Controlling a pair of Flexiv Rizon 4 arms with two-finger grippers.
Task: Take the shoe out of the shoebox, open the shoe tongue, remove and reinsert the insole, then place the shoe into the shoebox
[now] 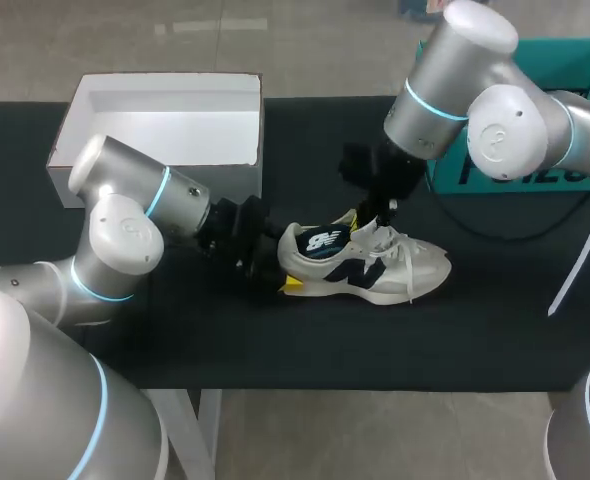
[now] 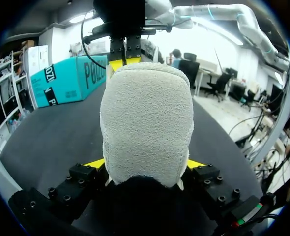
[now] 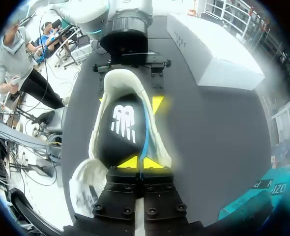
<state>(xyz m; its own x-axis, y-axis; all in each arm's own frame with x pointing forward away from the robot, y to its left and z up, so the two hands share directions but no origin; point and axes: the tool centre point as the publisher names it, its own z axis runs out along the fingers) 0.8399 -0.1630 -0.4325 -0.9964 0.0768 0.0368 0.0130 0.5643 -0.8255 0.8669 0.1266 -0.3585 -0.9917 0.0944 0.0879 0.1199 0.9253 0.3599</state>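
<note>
Now, shoe (image 1: 375,266) heel clamped in left tool (image 2: 146,166)

**Shoe mid-table, box behind to my left**

The grey-and-navy suede sneaker (image 1: 365,262) stands on its sole near the middle of the black cloth-covered table (image 1: 425,340), heel to my left, toe to my right. The white cardboard shoebox (image 1: 165,120) sits behind it to the left, well apart. My left gripper (image 1: 278,265) is at the heel, 1 finger touching each side. My right gripper (image 1: 367,222) is above the shoe's opening, its 2 fingers on the black foam insole (image 1: 327,240), which lies partly inside the shoe. A teal cardboard box (image 1: 535,150) stands at the rear right.
</note>
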